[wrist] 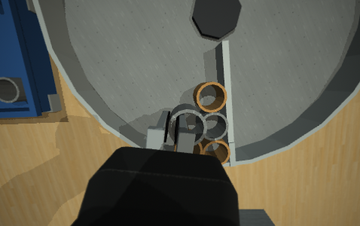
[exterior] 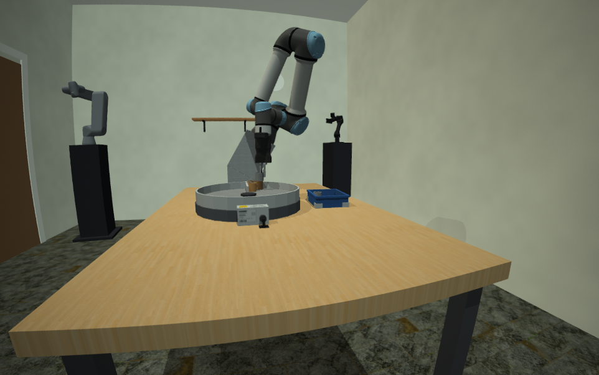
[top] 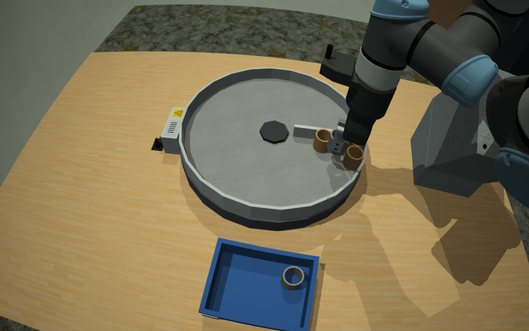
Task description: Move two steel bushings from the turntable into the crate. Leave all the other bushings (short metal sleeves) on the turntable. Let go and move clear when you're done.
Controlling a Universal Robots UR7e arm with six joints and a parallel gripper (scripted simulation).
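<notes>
So the tool [wrist: 171, 129] is pinched narrow on the wall of a steel bushing [wrist: 188, 124], one finger inside the bore and one outside, which makes sense because gripping a thin sleeve by its wall needs far less opening than going round the whole thing. In the wrist view that bushing sits dead centre, looks larger than its neighbours and overlaps them, so it's probably lifted a bit off the turntable [top: 218, 210], though it's hard to say how high.

The rest are bunched against the little divider bar [wrist: 226, 75] near the rim at the right of the top view: a second grey sleeve [wrist: 218, 126] just beside the held one, a bronze bushing [top: 321, 139] toward the hub [top: 274, 131], and two more bronze ones near the rim. The bar looks like it's there to pile parts up in one spot.

One steel bushing [top: 292, 277] already lies in the upper right part of the blue crate [top: 212, 281], bottom centre of the top view on the worktop [top: 97, 194], so this looks like number two.

The arm comes in from the upper right, elbow folded high in the exterior view, wrist pointing straight down over the turntable's right edge
</notes>
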